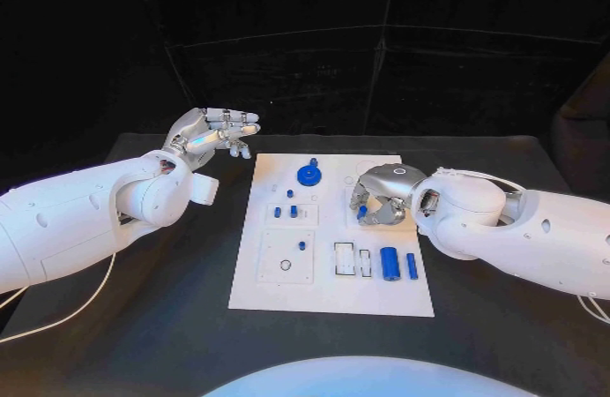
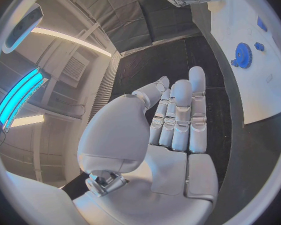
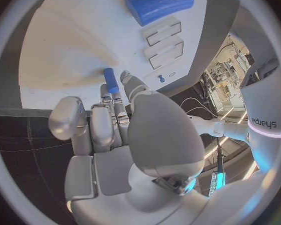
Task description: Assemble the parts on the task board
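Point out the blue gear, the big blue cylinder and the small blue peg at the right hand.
blue gear (image 1: pixel 309 176), head view, on its toothed disc.
big blue cylinder (image 1: pixel 389 263), head view, mid-length on its side.
small blue peg (image 3: pixel 110 80), right wrist view, on its shaft beyond the right hand (image 3: pixel 118 125) fingers.

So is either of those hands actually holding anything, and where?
The right hand pinches a small blue peg by one end, over the task board. The left hand holds nothing.

white task board (image 1: pixel 333 295) flat mid-table; blue gear (image 1: pixel 309 175) and cylinders (image 1: pixel 399 263) on it.
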